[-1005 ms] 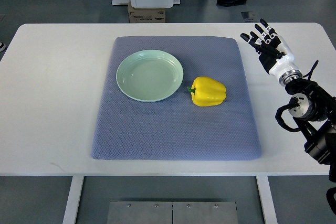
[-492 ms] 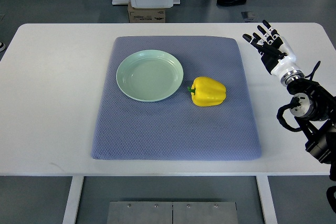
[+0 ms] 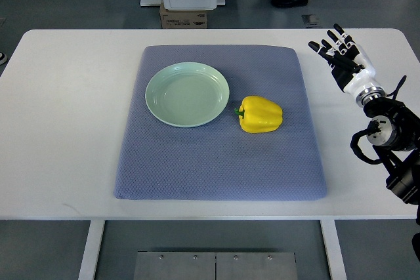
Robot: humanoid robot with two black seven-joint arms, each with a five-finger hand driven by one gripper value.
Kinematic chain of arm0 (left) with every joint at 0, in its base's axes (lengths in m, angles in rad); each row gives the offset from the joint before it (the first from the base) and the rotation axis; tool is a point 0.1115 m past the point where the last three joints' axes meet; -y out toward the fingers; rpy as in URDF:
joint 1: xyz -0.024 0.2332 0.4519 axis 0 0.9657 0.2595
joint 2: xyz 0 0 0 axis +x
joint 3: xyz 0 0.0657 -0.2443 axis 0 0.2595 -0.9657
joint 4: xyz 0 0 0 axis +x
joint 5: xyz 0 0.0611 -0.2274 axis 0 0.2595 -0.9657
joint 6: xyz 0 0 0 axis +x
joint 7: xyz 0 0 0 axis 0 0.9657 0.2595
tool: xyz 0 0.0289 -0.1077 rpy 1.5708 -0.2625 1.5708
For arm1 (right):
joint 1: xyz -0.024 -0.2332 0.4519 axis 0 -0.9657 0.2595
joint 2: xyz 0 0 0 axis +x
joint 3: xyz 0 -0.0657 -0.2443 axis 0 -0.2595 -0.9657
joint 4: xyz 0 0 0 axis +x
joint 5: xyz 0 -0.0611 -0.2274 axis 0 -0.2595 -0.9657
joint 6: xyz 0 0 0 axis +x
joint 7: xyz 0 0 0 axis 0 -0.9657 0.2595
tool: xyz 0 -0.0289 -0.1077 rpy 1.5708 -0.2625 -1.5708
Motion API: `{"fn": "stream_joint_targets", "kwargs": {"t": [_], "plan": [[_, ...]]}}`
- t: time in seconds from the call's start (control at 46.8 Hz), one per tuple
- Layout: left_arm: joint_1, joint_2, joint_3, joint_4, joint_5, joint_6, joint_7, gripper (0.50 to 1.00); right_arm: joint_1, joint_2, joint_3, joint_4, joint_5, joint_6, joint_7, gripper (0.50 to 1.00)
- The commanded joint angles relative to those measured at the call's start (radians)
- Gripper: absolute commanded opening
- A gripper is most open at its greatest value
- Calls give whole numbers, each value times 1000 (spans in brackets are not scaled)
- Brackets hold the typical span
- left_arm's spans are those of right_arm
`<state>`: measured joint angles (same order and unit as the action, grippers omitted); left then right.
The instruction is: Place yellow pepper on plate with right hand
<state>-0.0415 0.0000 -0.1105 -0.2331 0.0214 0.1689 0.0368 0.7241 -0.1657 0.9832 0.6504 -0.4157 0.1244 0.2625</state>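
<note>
White table [image 3: 65,116] fills the frame, grey floor along the top edge, blue-grey mat [image 3: 216,162] at centre. Plate [image 3: 187,94] sits on the mat's upper left, bare. Pepper [image 3: 260,115] lies on its side on the mat just right of the plate, stem pointing at the plate, close to the rim but apart from it. Right hand [image 3: 341,57] is at upper right of the frame, over bare table off the mat's right edge, fingers spread, holding nothing. Pepper is well apart from the hand, down and left of it. Left arm not in view. Step looks like the reach, grasp not yet begun. Next move likely needs the hand to travel left and down over the pepper, then close around its body.
</note>
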Motion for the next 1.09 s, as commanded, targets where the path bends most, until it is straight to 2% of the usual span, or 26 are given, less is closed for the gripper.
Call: {"fn": "stream_joint_targets", "kwargs": {"t": [0.0, 0.107, 0.321, 0.556, 0.706, 1.07], "plan": [[0, 0, 0, 0, 0, 0, 0, 1000, -2, 0, 0, 0, 0, 0, 17, 1000], [0, 0, 0, 0, 0, 0, 0, 1000, -3, 0, -3, 2, 0, 1, 53, 1000], [0, 0, 0, 0, 0, 0, 0, 1000, -2, -3, -52, 3, -1, 9, 54, 1000], [0, 0, 0, 0, 0, 0, 0, 1000, 3, -54, -121, 17, -21, 55, 83, 1000], [0, 0, 0, 0, 0, 0, 0, 1000, 47, -118, -190, 17, -69, 126, 103, 1000], [0, 0, 0, 0, 0, 0, 0, 1000, 227, -271, -598, 58, -115, 159, 322, 1000]]}}
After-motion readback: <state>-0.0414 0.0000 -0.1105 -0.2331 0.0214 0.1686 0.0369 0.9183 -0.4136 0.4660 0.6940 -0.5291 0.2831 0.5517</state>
